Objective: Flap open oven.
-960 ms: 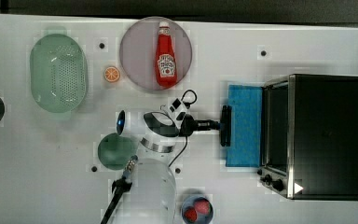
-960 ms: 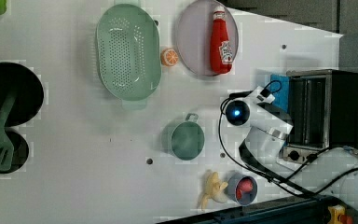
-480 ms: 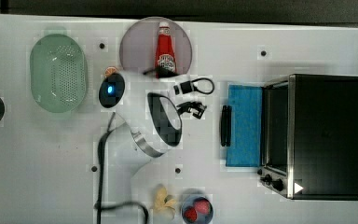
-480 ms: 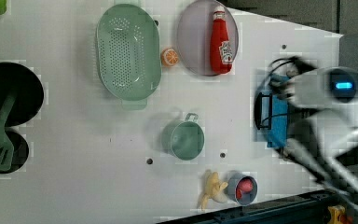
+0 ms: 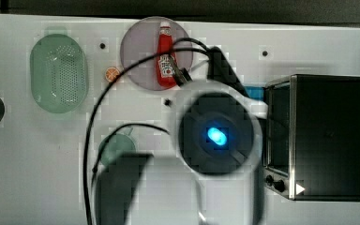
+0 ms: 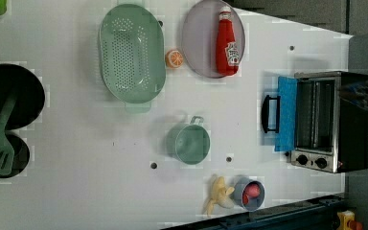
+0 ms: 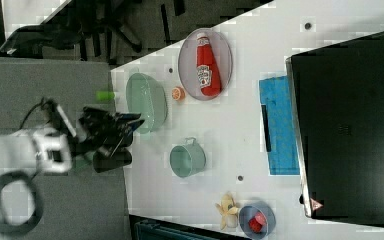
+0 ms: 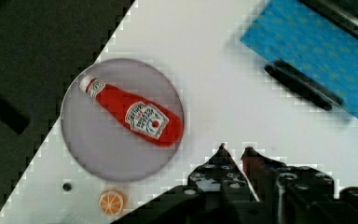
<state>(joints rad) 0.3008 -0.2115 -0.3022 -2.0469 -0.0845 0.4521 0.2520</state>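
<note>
- The oven (image 6: 328, 127) sits at the left view's right edge of the white worktop (image 6: 100, 163), its door (image 6: 286, 112) flapped down flat, blue inner face up, black bar handle (image 6: 270, 113) pointing toward the middle of the worktop.
- The hand (image 8: 234, 154) hangs high above the worktop, holding nothing; its fingertips (image 8: 221, 151) stand a narrow gap apart.
- In the wrist view, a ketchup bottle (image 8: 133, 116) lies on a grey plate (image 8: 98, 158), an orange slice (image 8: 112, 201) just beside the rim.
- A green cup (image 6: 189, 143) stands mid-worktop, well apart from the oven.
- A green colander (image 6: 132, 52) lies next to the plate.
</note>
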